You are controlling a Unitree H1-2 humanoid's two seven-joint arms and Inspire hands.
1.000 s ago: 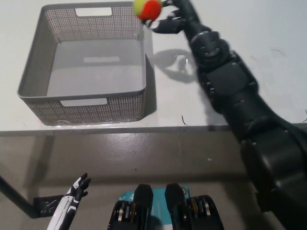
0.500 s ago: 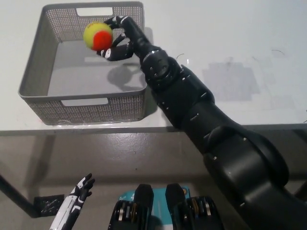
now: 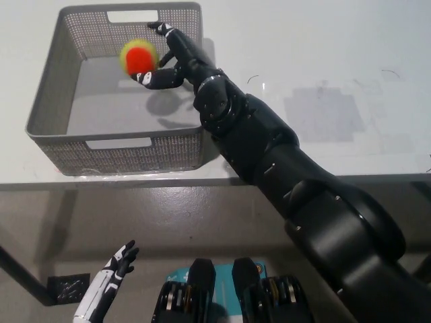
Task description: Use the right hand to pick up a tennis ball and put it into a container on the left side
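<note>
The black right arm enters from the bottom right and runs diagonally up and to the left, fully extended, its bulky upper segments narrowing toward the wrist. The black right hand (image 3: 163, 57) sits at the arm's far end near the top of the head view — fingers spread and curved, one pointing up and left, the lower ones curled beneath. The white left hand (image 3: 116, 269) rests low at the lower left — fingers apart, pointing up and right, holding nothing.
</note>
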